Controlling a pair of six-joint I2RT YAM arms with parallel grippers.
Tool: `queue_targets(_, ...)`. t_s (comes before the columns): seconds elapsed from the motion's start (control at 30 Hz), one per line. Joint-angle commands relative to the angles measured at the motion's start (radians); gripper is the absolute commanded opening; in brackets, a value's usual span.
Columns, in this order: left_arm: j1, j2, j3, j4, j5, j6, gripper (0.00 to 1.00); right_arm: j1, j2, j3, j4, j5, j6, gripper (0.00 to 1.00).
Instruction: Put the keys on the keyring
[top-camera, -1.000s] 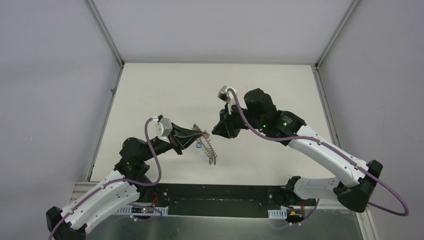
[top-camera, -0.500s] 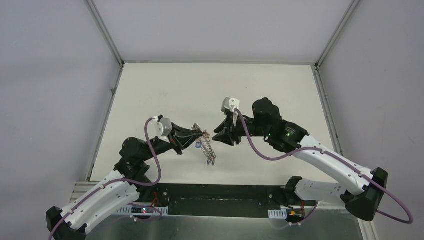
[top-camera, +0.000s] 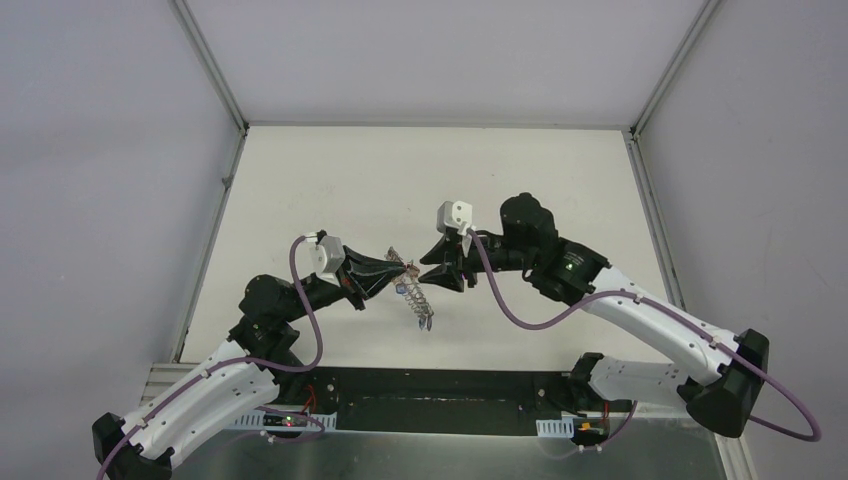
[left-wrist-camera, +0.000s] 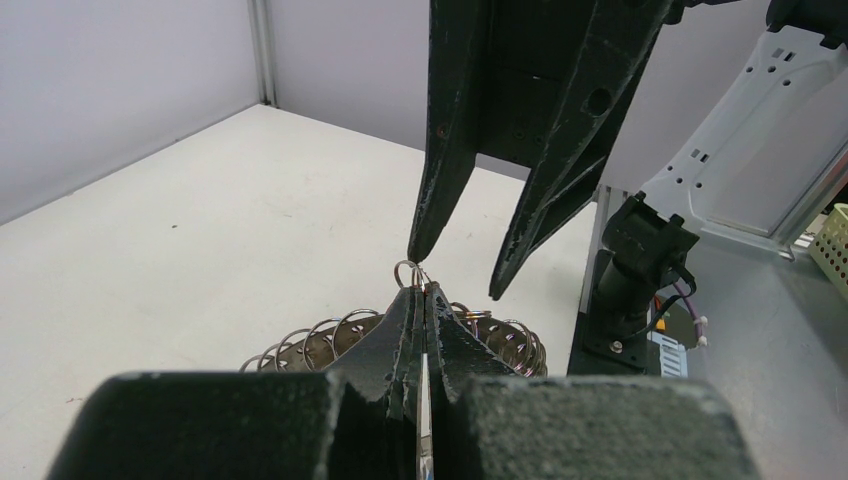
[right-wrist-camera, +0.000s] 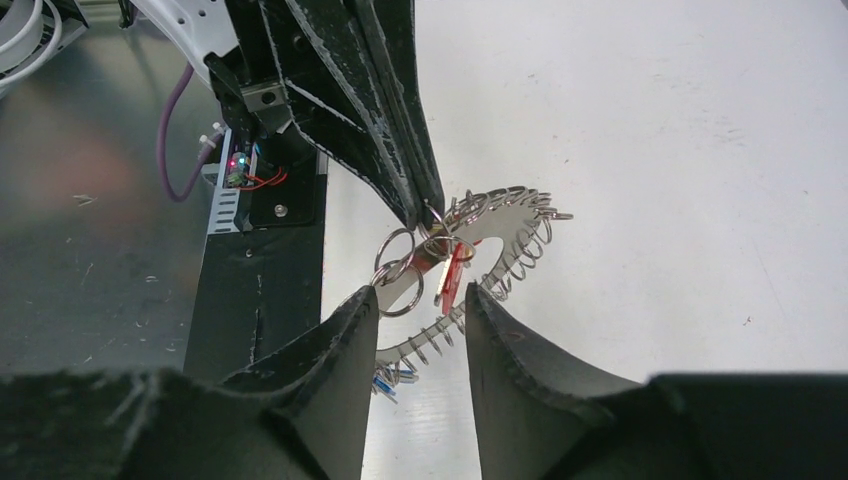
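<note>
The keyring (top-camera: 416, 296), a flat grey ring rimmed with wire loops, hangs tilted above the table. My left gripper (top-camera: 402, 268) is shut on its upper rim. The left wrist view shows the fingertips (left-wrist-camera: 422, 290) pinched together, a small wire loop (left-wrist-camera: 406, 272) poking out above them and the keyring (left-wrist-camera: 320, 340) below. My right gripper (right-wrist-camera: 421, 290) is open right in front of the keyring (right-wrist-camera: 510, 235). One fingertip (right-wrist-camera: 370, 295) is next to a small split ring (right-wrist-camera: 398, 280). A red-tagged key (right-wrist-camera: 452, 275) hangs at the pinched spot. Blue-tagged keys (right-wrist-camera: 385, 378) dangle lower.
The white table (top-camera: 330, 190) lies under both arms, with grey walls on three sides. A black mounting rail (top-camera: 440, 395) and a metal plate run along the near edge. The right arm's base and cables (left-wrist-camera: 640, 270) show behind the keyring in the left wrist view.
My right gripper has stayed near the keyring, turning at the wrist, and its jaws have opened wider. The left gripper has held the keyring still.
</note>
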Motion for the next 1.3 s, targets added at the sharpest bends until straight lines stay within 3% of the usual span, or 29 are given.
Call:
queue_targets(0.0, 0.004, -0.01, 0.023, 0.076, 0.018, -0.016, 0.0, -0.003, 0.008, 0.057, 0.02, 0.024, -0.031, 0.39)
queue_targets(0.83, 0.004, -0.025, 0.012, 0.073, 0.017, -0.026, 0.0, -0.002, 0.087, 0.071, 0.014, 0.009, 0.026, 0.24)
queue_targets(1.27, 0.004, -0.032, 0.005, 0.071, 0.0, -0.031, 0.0, 0.01, 0.094, 0.077, -0.037, 0.032, 0.036, 0.1)
